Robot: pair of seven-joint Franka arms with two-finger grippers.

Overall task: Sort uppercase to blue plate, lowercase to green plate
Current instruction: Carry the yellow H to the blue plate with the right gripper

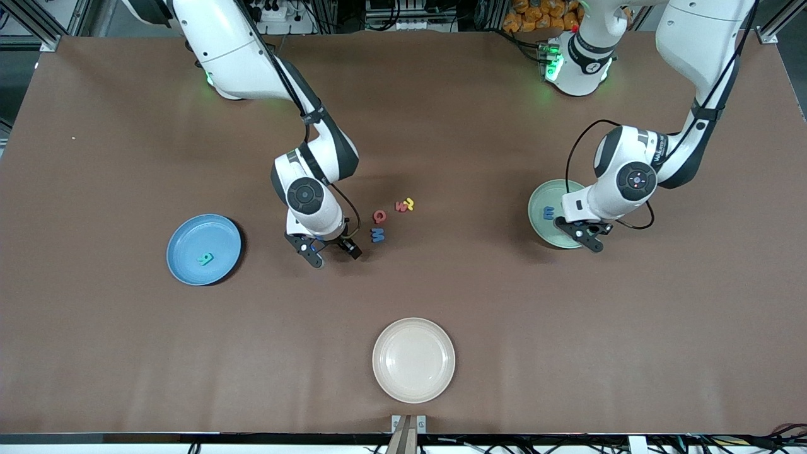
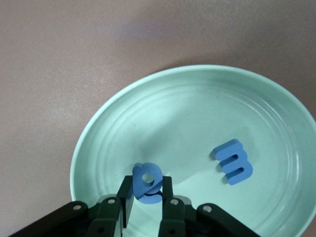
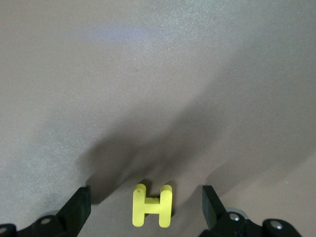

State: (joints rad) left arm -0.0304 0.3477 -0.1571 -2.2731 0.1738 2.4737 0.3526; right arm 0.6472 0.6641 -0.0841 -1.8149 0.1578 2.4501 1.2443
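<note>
My left pincer (image 2: 147, 197) pinched the blue e (image 2: 147, 183) upright over the green plate (image 2: 123, 123), while my right pincer (image 3: 145, 207) stood spread astride the flat-lying yellow H (image 3: 152, 205).

Brown table (image 1: 441, 113) — plates, foam letters

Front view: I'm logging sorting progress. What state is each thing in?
left hand: shut on blue rounded letter, over green plate.
right hand: open, over yellow H.
yellow H: flat on table.
blue three-pronged letter: lying in green plate.
teal letter: lying in blue plate.
red Q, blue M: on table, unsorted.
red small letter, yellow small letter: on table, unsorted.
cream plate: empty.
</note>
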